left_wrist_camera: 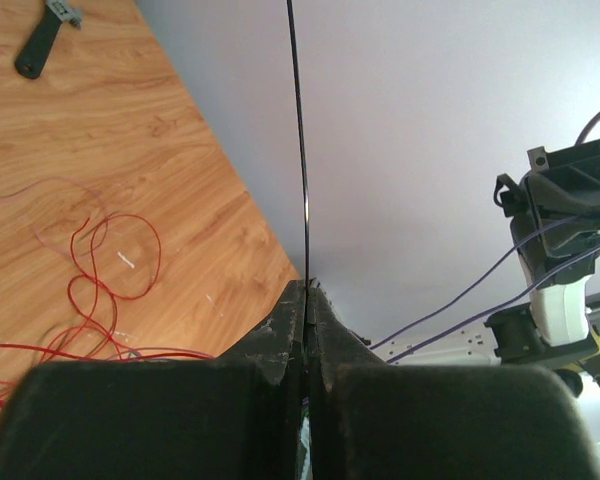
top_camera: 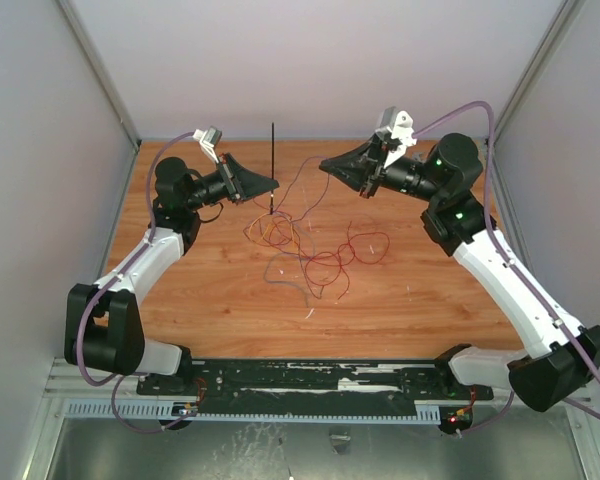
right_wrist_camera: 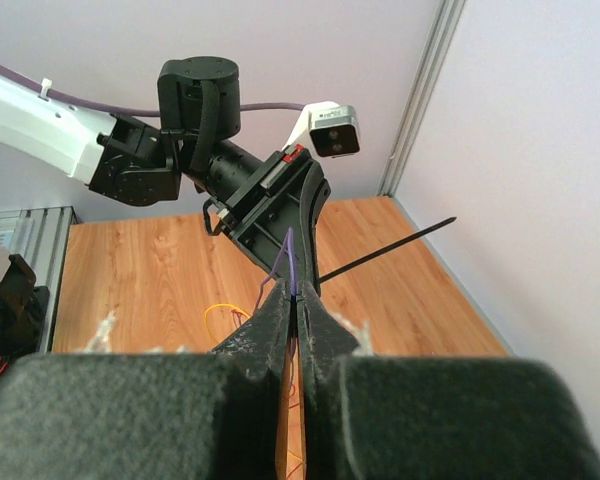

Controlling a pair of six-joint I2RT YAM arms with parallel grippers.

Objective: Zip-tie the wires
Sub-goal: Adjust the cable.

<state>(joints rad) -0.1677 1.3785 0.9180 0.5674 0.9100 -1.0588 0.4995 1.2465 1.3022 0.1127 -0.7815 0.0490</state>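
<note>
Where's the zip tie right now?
In the top view, the zip tie stands upright left of centre, pinched in the left gripper, its lower end near the left edge of the wires.

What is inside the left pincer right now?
The zip tie, clamped between the shut fingers of the left pincer, its long end running out past the tips. The stretch inside the grip is covered by the fingers, so how deep it sits cannot be seen.

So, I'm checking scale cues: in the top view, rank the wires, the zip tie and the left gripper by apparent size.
1. wires, widest spread.
2 and 3 unsure: zip tie looks longer but hair-thin, left gripper shorter but bulkier.
</note>
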